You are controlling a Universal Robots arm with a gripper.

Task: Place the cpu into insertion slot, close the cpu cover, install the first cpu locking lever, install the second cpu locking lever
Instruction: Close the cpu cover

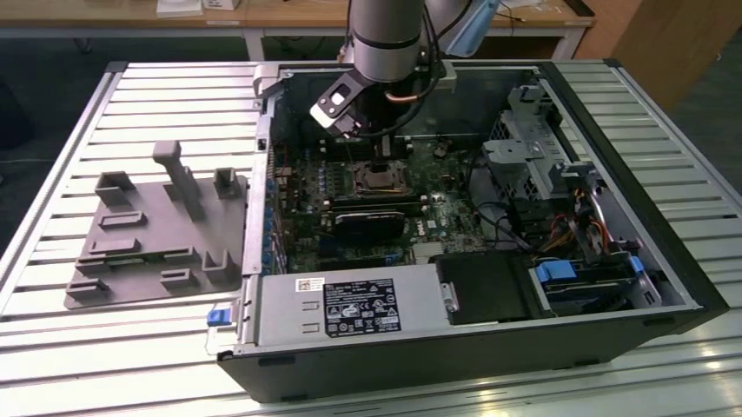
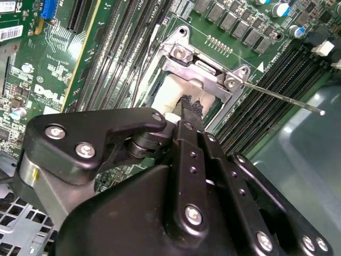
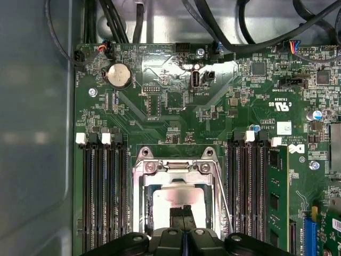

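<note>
The cpu (image 3: 165,200) lies flat in the insertion slot (image 3: 138,184) of the green motherboard, its pale top (image 2: 169,90) showing. The silver cpu cover (image 3: 146,205) appears to lie down around it as a frame. A thin locking lever (image 2: 282,98) sticks out free to one side of the socket, and it shows as a fine rod (image 3: 226,205) in the first wrist view. My gripper (image 3: 183,214) is shut, fingertips together right over the chip's top (image 2: 186,104), with nothing seen between them. In the exterior view the arm reaches down into the open case above the socket (image 1: 377,179).
Long black memory slots (image 3: 101,197) flank the socket, one holding a green module (image 3: 277,202). A black block (image 1: 368,217) sits in front of the socket, cables (image 1: 522,226) and a drive cage (image 1: 533,148) at the exterior view's right. A grey fixture (image 1: 156,230) lies outside the case.
</note>
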